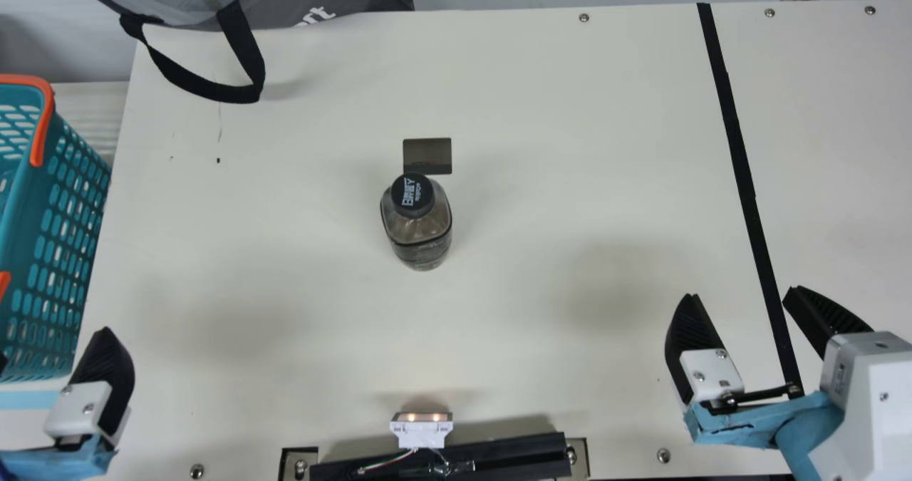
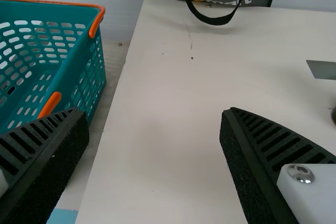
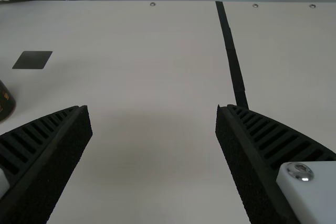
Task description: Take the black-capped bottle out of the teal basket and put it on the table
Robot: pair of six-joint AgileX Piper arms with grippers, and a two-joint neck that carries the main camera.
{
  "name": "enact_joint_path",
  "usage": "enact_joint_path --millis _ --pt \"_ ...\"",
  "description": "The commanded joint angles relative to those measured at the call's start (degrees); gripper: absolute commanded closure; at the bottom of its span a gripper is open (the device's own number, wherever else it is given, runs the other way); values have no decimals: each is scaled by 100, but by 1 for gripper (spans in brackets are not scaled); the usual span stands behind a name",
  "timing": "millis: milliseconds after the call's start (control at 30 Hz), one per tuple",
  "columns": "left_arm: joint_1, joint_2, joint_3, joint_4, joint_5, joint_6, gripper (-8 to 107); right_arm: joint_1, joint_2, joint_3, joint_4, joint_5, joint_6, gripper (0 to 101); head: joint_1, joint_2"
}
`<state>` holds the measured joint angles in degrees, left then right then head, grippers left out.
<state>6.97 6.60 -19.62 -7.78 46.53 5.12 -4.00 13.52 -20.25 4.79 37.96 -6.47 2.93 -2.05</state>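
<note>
Black-ribbed left end effector [image 2: 155, 111] and right end effector [image 3: 152, 107] gape empty; the see-through black-capped bottle [image 1: 420, 228] stands on the flat cream worktop [image 1: 556, 146]: placing seems finished, no regrasp needed.

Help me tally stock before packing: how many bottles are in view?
1: the black-capped bottle, standing on the table by the dark rectangle. Some of the teal basket is cut off, so more may hide there.
</note>
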Motion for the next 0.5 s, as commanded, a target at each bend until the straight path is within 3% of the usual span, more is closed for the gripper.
enact_joint_path --millis 0,467 --pt "0 0 0 0 0 0 -8 0 0 0 0 0 0 10 -21 47" --pt "0 0 0 0 0 0 -8 0 0 0 0 0 0 10 -21 47"
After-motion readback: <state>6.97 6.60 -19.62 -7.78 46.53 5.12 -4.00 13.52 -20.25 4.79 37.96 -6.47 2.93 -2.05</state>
